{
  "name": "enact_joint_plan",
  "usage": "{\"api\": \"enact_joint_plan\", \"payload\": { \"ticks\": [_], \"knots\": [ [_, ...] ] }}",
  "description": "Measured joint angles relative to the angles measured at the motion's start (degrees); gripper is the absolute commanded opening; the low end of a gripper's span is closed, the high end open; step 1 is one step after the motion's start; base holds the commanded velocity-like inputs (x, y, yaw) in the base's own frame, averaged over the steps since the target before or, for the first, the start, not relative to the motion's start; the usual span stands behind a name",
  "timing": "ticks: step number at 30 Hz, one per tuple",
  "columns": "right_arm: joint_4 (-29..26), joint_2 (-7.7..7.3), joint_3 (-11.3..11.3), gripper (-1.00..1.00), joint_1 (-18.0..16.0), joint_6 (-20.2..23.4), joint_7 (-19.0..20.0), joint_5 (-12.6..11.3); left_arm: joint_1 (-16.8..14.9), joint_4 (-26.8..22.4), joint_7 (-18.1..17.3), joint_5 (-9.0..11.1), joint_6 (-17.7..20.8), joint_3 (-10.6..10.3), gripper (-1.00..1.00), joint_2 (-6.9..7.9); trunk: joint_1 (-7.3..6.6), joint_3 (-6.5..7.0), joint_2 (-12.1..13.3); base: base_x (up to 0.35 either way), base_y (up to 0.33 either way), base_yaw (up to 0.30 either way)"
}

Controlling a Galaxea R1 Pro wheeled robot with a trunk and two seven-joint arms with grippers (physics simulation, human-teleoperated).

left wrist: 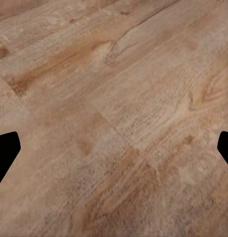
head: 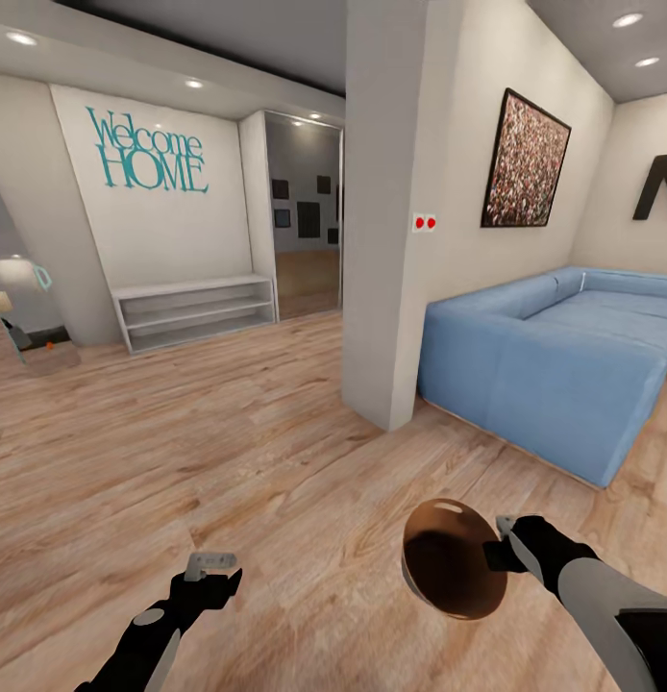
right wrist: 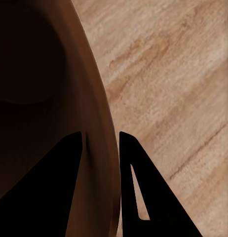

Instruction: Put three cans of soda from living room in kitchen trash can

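The tash can (head: 456, 559) hangs low at the right of the head view, tipped so its coppery brown inside faces me. My right gripper (head: 499, 546) is shut on its rim. In the right wrist view the two dark fingers (right wrist: 138, 187) pinch the bin's thin wall (right wrist: 101, 148), one inside and one outside. My left gripper (head: 213, 565) hovers over the wooden floor, open with nothing between its fingers; its wrist view has bare planks (left wrist: 114, 118) with the fingertips (left wrist: 5, 153) wide apart. The soda cans are out of view.
A blue corner sofa (head: 555, 360) stands at the right, behind a white pillar (head: 391, 211). A low white shelf unit (head: 194, 309) sits under the "Welcome HOME" wall, beside a doorway (head: 305, 221). A mirror (head: 21, 288) leans at far left. Wooden floor (head: 228, 452) lies ahead.
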Motion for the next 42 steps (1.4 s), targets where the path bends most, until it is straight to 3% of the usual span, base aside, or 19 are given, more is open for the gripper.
{"api": "enact_joint_plan", "payload": {
  "ticks": [14,29,31,42],
  "knots": [
    [0.05,-0.01,0.18,-1.00,1.54,-1.95,1.76,0.54,-0.13,3.88,0.07,0.17,-0.08,-0.16,1.00,0.01,-3.08,2.51,5.61,0.000,0.000,0.000],
    [0.10,-0.04,0.19,-1.00,4.29,-8.51,1.93,0.30,-0.15,4.44,-0.10,0.00,0.04,-0.21,1.00,0.01,-6.37,5.20,11.63,0.000,0.000,0.000],
    [0.10,-0.07,-0.11,-1.00,4.99,-11.27,1.95,0.05,-0.16,5.54,-0.23,0.00,0.08,-0.29,1.00,0.01,-6.81,5.56,12.43,0.000,0.000,0.000],
    [-0.02,-0.01,-0.10,-1.00,8.58,-16.86,1.97,-0.39,-0.96,14.46,-0.71,0.14,-2.69,-0.37,1.00,0.17,-9.22,7.54,16.84,0.000,0.000,0.000]
  ]
}}
